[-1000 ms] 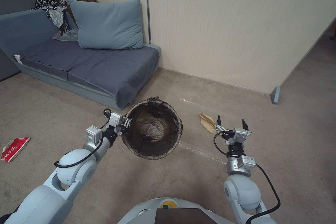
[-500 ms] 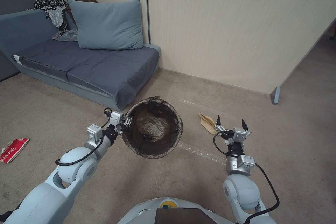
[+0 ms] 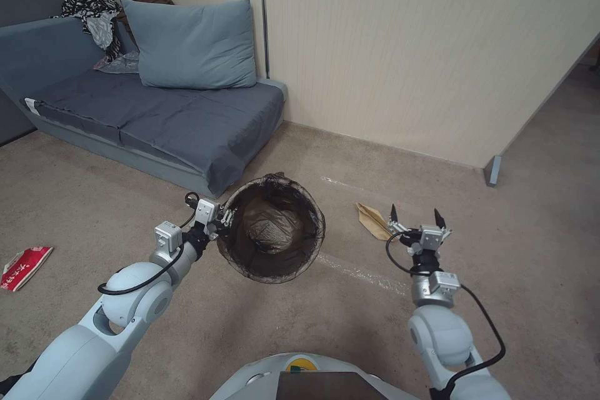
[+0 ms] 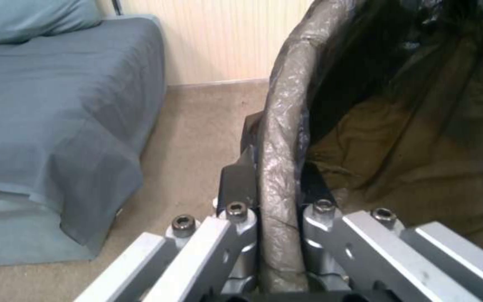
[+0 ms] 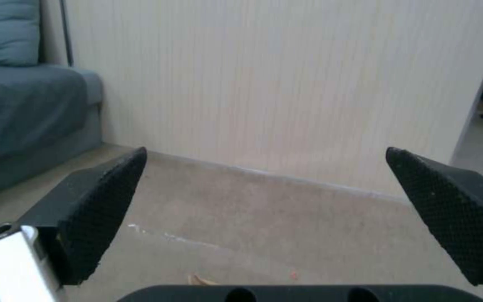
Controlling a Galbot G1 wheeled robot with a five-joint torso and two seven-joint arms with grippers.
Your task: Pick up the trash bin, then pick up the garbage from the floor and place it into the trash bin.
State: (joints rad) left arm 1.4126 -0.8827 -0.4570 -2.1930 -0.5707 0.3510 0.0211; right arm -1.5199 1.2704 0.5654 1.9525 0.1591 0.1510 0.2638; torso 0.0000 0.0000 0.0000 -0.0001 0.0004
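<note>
Bin and left jaws: the left gripper (image 3: 223,220) is clenched on the near-left rim of the small round dark trash bin lined with a thin brown-black bag (image 3: 272,229); the left wrist view shows the bag-covered rim (image 4: 279,167) pinched between the two fingers, one inside the pail and one outside.
Left arm: stretched forward and inward from the lower left, carrying the bin above the beige carpet floor (image 3: 312,319), its mouth tipped toward the camera.
Bin contents: crumpled liner at the bottom; I cannot tell whether any litter lies in it.
Right jaws: the right gripper (image 3: 416,217) is spread wide with nothing between the black fingertips (image 5: 105,209).
Right arm: raised from the lower right, wrist pointing toward the cream panel wall (image 3: 425,44).
Garbage: a flat tan paper bag (image 3: 371,219) lies on the floor just left of the right gripper's left fingertip; a red-and-white snack packet (image 3: 25,265) lies far left, well apart from both grippers.
Surroundings: a blue-grey sofa (image 3: 156,119) stands behind the bin.
</note>
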